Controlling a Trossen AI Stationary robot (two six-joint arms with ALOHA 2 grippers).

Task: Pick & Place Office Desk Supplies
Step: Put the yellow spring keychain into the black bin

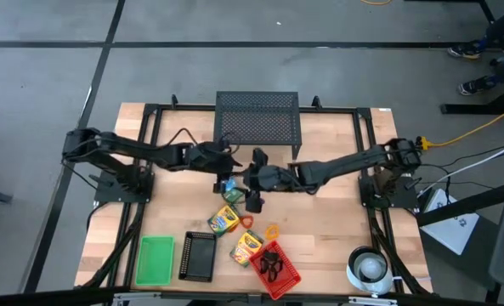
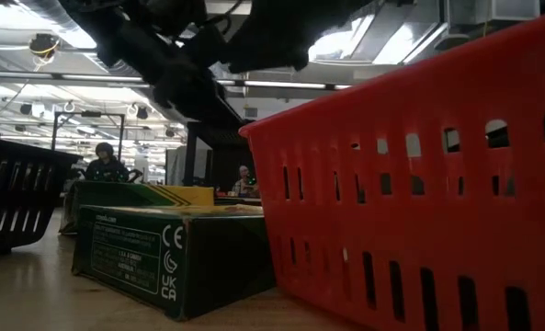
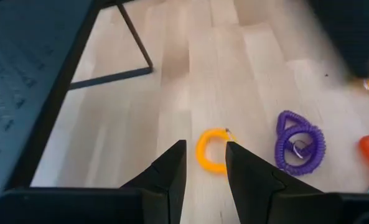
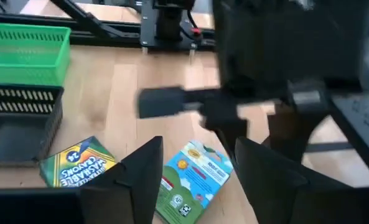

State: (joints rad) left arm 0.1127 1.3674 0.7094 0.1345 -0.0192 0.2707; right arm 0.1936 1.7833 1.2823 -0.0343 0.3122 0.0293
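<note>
Between the parted fingers of the right pincer [image 4: 196,171] lies a crayon box [image 4: 193,180], lined up for grasping; left pincer [image 3: 206,168] is part-open over a yellow ring [image 3: 210,151].

Counter [image 1: 336,229]: pale matt wood planks. Red basket [image 1: 277,268], green tray [image 1: 155,260]: slotted plastic. Mesh stand [image 1: 257,119]: perforated black metal. Crayon boxes [image 1: 223,221]: glossy printed cardboard.

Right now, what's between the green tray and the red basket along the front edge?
High view: the black mesh tray sits right beside the green tray, then a crayon box against the red basket; bare wood otherwise.
</note>
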